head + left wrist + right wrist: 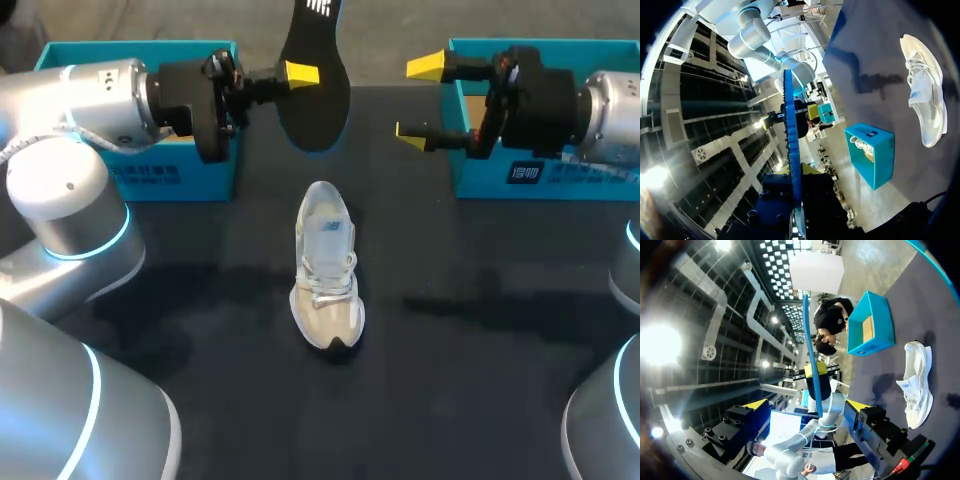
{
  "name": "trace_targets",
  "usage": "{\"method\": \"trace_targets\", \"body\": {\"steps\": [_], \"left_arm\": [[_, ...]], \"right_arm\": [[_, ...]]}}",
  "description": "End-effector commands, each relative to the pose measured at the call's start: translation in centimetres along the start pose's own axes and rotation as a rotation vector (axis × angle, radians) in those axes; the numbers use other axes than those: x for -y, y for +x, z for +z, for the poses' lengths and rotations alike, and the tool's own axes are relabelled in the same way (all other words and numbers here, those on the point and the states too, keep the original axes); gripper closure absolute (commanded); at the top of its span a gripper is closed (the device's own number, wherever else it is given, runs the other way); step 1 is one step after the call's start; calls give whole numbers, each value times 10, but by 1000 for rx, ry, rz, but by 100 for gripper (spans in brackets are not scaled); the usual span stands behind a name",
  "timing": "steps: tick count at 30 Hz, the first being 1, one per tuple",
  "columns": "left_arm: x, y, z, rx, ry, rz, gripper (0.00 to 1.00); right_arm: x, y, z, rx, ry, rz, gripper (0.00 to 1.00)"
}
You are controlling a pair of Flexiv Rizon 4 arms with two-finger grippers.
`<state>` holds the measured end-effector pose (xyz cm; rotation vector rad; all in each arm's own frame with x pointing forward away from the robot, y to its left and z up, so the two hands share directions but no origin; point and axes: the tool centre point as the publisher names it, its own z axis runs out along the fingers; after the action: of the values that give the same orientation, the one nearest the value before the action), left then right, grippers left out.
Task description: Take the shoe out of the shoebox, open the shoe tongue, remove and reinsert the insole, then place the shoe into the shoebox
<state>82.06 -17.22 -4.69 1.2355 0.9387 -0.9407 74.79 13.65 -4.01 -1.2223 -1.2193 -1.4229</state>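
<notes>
The left gripper (pixel 303 74) is clamped on the insole (pixel 320 95), in the air beyond the heel of the shoe (pixel 326 265). The shoe lies mid-table, toe toward me. The right gripper (pixel 420 100) stands wide, equally near.

— Where are we? A robot lab, I'd say.
— Agreed: left arm (pixel 90 100) and right arm (pixel 615 105) flank a black table (pixel 200 330) (blue light rings on their joints), with left box (pixel 180 180) and right box (pixel 560 175) behind.
</notes>
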Motion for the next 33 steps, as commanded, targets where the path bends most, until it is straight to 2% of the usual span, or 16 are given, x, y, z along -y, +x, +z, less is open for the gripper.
{"method": "trace_targets", "body": {"steps": [1,17,19,30,33], "left_arm": [[0,0,2,0,0,0,100],[5,-1,13,6,14,-5,100],[5,-2,14,8,13,-5,100],[6,-8,17,16,21,-4,100],[5,-8,18,19,19,0,100]], "right_arm": [[-4,-1,7,30,6,0,0],[-19,2,47,157,79,-15,0],[-19,2,52,162,86,-14,16],[-21,-6,68,184,120,-4,45],[-20,-8,72,183,128,-1,51]]}}
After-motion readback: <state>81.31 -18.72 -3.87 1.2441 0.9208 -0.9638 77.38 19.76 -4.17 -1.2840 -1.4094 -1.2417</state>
